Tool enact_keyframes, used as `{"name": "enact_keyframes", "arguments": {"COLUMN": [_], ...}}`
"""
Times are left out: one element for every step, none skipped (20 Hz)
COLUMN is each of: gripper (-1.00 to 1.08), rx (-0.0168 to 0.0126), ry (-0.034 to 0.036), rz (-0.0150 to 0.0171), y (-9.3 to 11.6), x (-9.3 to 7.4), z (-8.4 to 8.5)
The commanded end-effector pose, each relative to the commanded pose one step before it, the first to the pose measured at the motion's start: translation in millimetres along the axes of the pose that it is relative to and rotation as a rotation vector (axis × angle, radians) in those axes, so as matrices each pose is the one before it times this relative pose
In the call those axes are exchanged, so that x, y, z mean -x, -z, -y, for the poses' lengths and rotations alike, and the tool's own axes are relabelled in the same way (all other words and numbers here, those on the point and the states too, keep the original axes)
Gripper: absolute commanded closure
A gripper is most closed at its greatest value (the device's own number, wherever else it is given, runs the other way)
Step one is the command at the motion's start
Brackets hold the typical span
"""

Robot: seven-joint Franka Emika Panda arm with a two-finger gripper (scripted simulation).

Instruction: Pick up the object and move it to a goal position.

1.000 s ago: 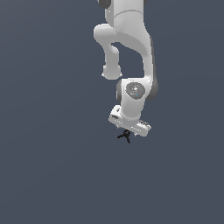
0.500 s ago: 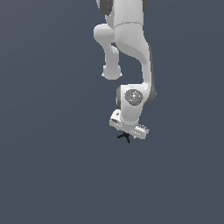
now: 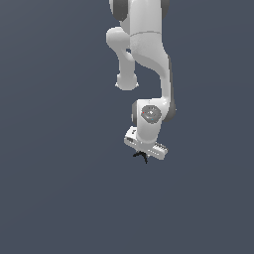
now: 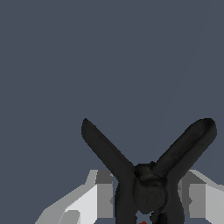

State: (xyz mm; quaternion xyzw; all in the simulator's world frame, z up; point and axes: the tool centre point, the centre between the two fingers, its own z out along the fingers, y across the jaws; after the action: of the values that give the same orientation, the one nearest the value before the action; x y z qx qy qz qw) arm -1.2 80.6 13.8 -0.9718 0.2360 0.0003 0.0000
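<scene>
In the exterior view, the object point(image 3: 141, 156) is seen as a tiny black speck directly under the white gripper point(image 3: 145, 155), its grasp unreadable | in the wrist view, two splayed black prongs are shown, the object point(image 4: 146, 183) clamped between the fingers point(image 4: 101, 192), a red tip barely visible.

Object point(image 4: 146, 183) base + fingertips point(image 4: 98, 192) cropped.

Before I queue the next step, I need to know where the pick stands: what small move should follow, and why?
Probably a short, gentle lift. In the wrist view the black pronged object sits between the white fingers of the hand, apparently gripped. The exterior view shows it just under the hand, and no goal marker shows anywhere.
</scene>
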Motion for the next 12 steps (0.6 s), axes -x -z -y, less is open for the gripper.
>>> {"name": "enact_keyframes", "arguments": {"gripper": [1.08,1.08,1.08,1.08,1.08,1.08,1.08,1.08,1.08,1.08,1.08,1.08], "rx": [-0.00015,0.00000,0.00000,0.00000,0.00000,0.00000,0.00000,0.00000,0.00000,0.00000,0.00000,0.00000], "ry": [-0.00045,0.00000,0.00000,0.00000,0.00000,0.00000,0.00000,0.00000,0.00000,0.00000,0.00000,0.00000], "rz": [-0.00050,0.00000,0.00000,0.00000,0.00000,0.00000,0.00000,0.00000,0.00000,0.00000,0.00000,0.00000], "y": [-0.24,0.00,0.00,0.00,0.00,0.00,0.28,0.26,0.77,1.29,1.80,2.31], "x": [-0.37,0.00,0.00,0.00,0.00,0.00,0.12,-0.02,-0.07,-0.12,-0.17,-0.22], "z": [-0.09,0.00,0.00,0.00,0.00,0.00,0.01,0.20,0.59,0.98,1.37,1.75]}}
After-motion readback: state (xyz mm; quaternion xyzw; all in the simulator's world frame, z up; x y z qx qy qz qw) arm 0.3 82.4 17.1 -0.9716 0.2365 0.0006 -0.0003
